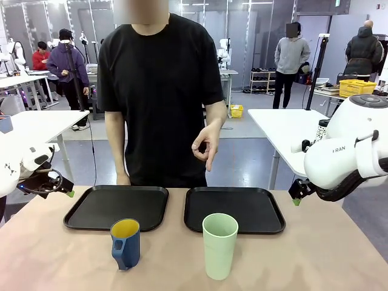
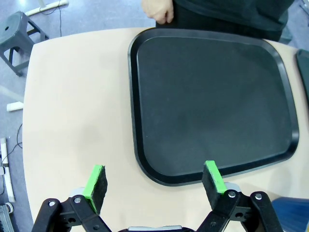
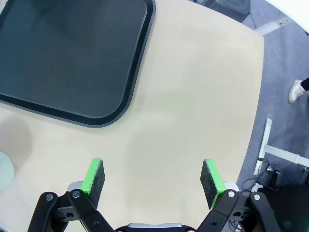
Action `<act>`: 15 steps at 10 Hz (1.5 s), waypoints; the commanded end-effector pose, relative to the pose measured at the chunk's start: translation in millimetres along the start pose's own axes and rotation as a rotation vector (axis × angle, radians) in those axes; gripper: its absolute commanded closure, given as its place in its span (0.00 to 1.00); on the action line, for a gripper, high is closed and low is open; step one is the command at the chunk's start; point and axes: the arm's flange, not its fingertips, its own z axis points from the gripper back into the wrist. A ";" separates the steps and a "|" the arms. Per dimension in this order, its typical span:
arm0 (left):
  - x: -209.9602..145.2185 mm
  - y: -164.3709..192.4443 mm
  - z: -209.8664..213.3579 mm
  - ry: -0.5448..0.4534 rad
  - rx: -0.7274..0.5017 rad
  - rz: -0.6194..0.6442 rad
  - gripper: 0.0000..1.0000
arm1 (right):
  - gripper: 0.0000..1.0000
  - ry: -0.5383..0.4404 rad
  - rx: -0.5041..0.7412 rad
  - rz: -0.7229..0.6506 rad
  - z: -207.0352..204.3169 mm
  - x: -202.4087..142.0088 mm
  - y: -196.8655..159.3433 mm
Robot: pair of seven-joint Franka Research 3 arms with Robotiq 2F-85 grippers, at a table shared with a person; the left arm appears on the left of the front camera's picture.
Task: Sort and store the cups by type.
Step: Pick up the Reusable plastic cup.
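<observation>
A tall pale-green tumbler (image 1: 219, 245) stands near the table's front, just in front of the right black tray (image 1: 234, 209). To its left stands a shorter dark-blue mug (image 1: 125, 243) with a yellow inside, in front of the left black tray (image 1: 117, 207). My left gripper (image 1: 65, 191) hangs open above the table's left edge, apart from both cups; in the left wrist view its fingers (image 2: 95, 180) frame the left tray's near corner (image 2: 149, 169). My right gripper (image 1: 296, 196) hangs open off the right tray's right side, with nothing between its fingers (image 3: 94, 175). The tumbler's rim (image 3: 4, 169) peeks in at the right wrist view's left edge.
A person in black stands at the far side, one hand (image 1: 123, 179) resting at the left tray's far edge, the other hand (image 1: 206, 142) raised above the right tray. Both trays hold nothing. Bare table lies around the cups and to the right (image 3: 193, 96).
</observation>
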 end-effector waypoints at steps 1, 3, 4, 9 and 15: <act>0.9 0.1 1.0 -0.002 -0.001 0.000 0.00 | 0.00 -0.001 0.002 0.009 1.0 0.0 -0.5; 0.9 0.1 1.0 -0.002 -0.001 0.000 0.00 | 0.00 -0.001 0.002 0.009 1.0 0.0 -0.5; 0.9 0.1 1.0 -0.002 -0.001 0.000 0.00 | 0.00 -0.001 0.002 0.009 1.0 0.0 -0.5; 0.9 0.1 1.0 -0.002 -0.001 0.000 0.00 | 0.00 0.001 -0.028 0.235 11.0 3.2 -0.9; 0.9 0.1 1.0 -0.002 -0.001 0.000 0.00 | 0.00 0.043 0.159 1.012 27.6 -8.0 13.0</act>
